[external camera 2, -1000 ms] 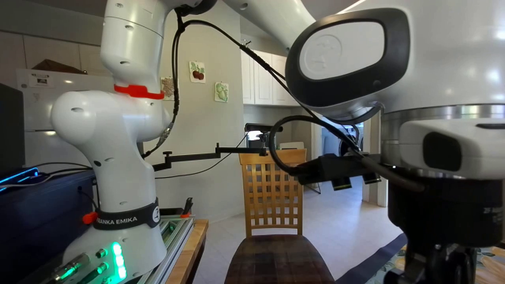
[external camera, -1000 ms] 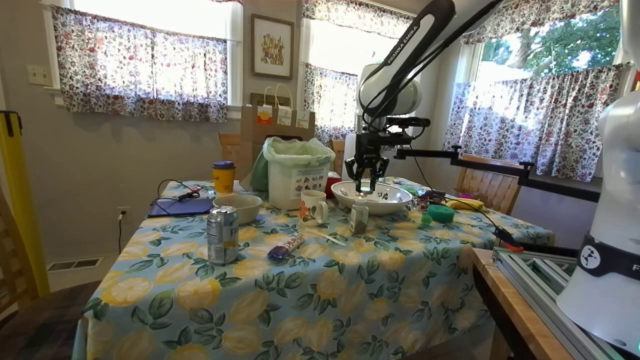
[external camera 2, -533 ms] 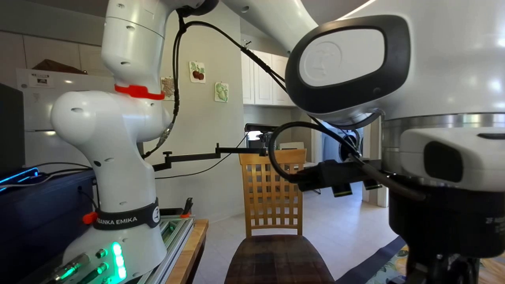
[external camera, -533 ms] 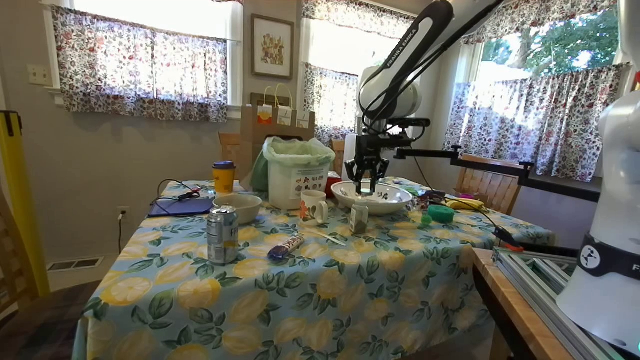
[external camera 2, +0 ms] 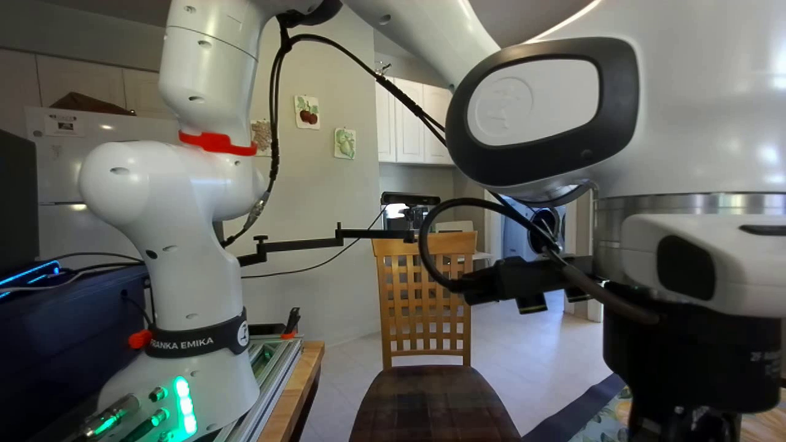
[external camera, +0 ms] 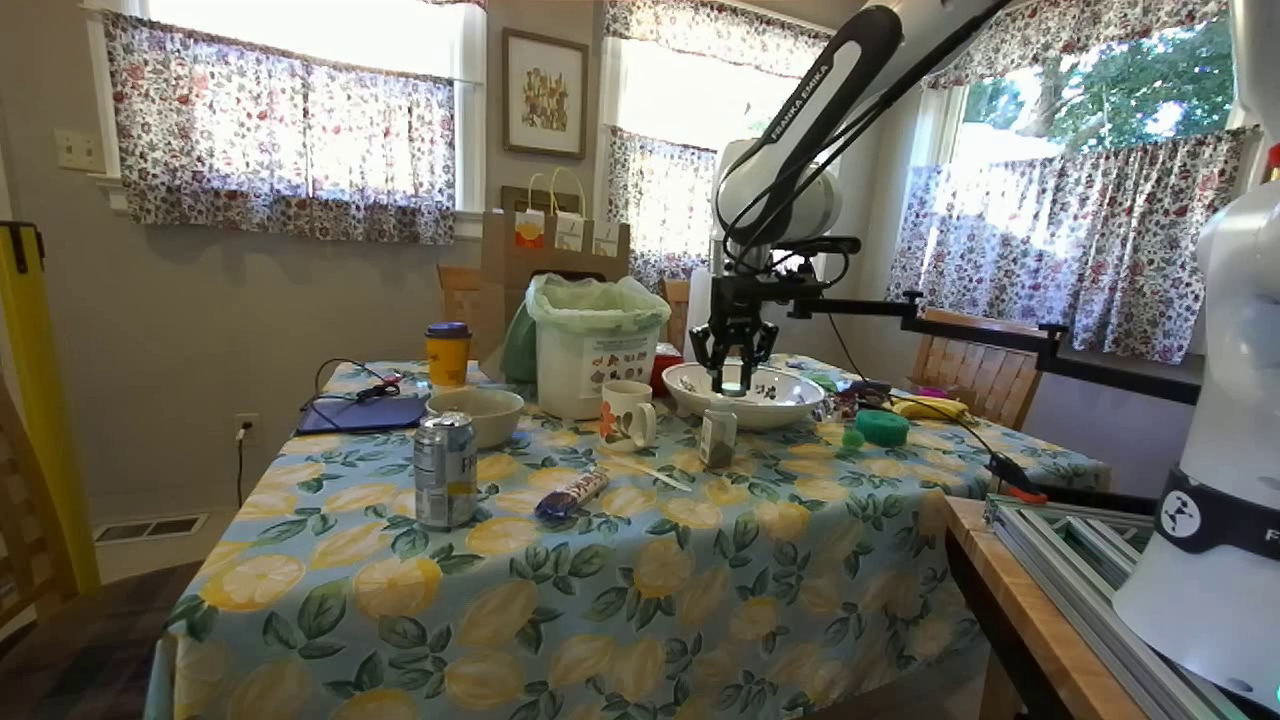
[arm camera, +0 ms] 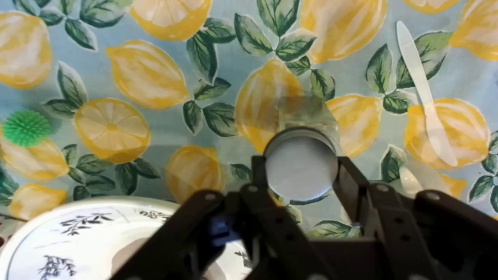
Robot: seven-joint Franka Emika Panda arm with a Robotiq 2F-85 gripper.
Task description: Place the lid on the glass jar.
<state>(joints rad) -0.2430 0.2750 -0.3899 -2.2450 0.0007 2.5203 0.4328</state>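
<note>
Right of centre in an exterior view I see the dark gripper [external camera: 732,384] pointing straight down, its fingers pinching the round, pale lid [arm camera: 302,169] by opposite edges. The lid looks level and is just above the small clear glass jar [external camera: 718,437]; whether the two touch, I can't tell. The jar, darker toward its base, stands upright on the lemon-print tablecloth [external camera: 640,600]. In the wrist view the lid sits right of centre and covers much of the jar, whose clear side shows just above it in the frame. The wide white bowl [arm camera: 89,249] fills the lower left there, a green spiky ball [arm camera: 26,127] lies at the left edge, and a white plastic knife [arm camera: 426,97] slants through the upper right. Over in an exterior view again, a flowered mug [external camera: 622,415] stands near the jar, to its left in the frame, with a wrapped candy bar [external camera: 572,495] lower down and a silver can [external camera: 445,470] farther left, well apart from the gripper.
</note>
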